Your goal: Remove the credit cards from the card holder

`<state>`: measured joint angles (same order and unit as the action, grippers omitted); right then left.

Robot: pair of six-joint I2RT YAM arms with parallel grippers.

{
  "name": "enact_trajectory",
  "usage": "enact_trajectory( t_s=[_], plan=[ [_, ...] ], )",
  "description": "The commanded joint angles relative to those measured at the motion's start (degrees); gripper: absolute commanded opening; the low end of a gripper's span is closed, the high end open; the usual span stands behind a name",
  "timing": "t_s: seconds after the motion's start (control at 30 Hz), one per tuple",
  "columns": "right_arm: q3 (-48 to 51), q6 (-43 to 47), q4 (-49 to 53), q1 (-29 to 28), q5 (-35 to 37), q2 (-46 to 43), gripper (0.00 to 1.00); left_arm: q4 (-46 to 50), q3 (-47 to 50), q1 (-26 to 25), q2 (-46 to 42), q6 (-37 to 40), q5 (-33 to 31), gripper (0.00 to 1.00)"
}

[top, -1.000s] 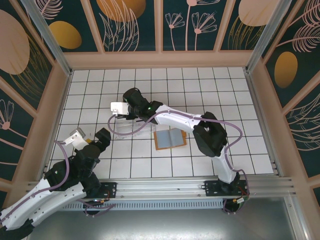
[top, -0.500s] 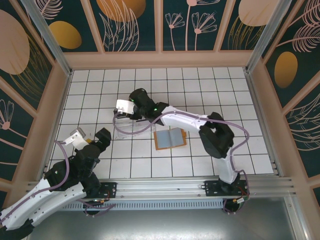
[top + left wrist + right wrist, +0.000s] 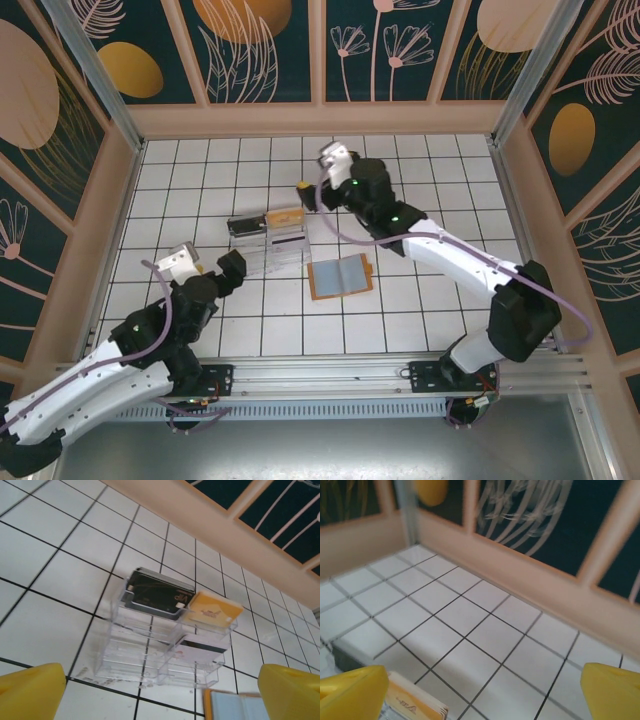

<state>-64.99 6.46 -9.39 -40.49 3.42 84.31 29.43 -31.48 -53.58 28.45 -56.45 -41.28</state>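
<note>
On the tiled table [image 3: 450,160], the card holder [image 3: 340,277] lies open, several credit cards [image 3: 157,594] already sit in the clear tray [image 3: 125,660] just beside it, and the left gripper [image 3: 160,692] and right gripper [image 3: 482,685] both gape empty; whether any cards remain inside is unclear.

L tool [image 3: 162,690] open, R tool [image 3: 482,690] open
</note>
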Motion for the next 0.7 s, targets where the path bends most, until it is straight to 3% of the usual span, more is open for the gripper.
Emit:
enact_trajectory(
  t_s=[0.0,0.07,0.2,0.43,0.57,0.67],
  plan=[
    [2.18,-25.6,2.09,3.35,3.02,-3.44,0.99,-7.91,0.47,-0.1,3.1,4.23,4.37,0.99],
    [1.54,-30.94,6.96,5.93,1.09,-3.48,0.99,-10.51,0.63,-0.09,5.47,4.86,6.47,0.99],
    [5.06,-31.59,8.69,8.35,-3.82,-4.26,0.99,-16.07,0.88,-0.12,11.05,4.29,11.64,0.99],
    [17.22,-35.13,8.66,8.85,-6.14,-10.82,0.99,-26.11,1.17,-0.09,23.76,0.97,22.58,0.88],
    [23.33,-34.86,11.58,8.84,-6.58,-14.19,0.7,-32.08,2.26,-0.12,30.75,-1.72,27.21,0.8],
    [26.93,-34.39,13.42,8.84,-8.02,-14.69,0.55,-36.86,2.97,-0.07,36.11,-3.78,30.16,0.72]
  ],
)
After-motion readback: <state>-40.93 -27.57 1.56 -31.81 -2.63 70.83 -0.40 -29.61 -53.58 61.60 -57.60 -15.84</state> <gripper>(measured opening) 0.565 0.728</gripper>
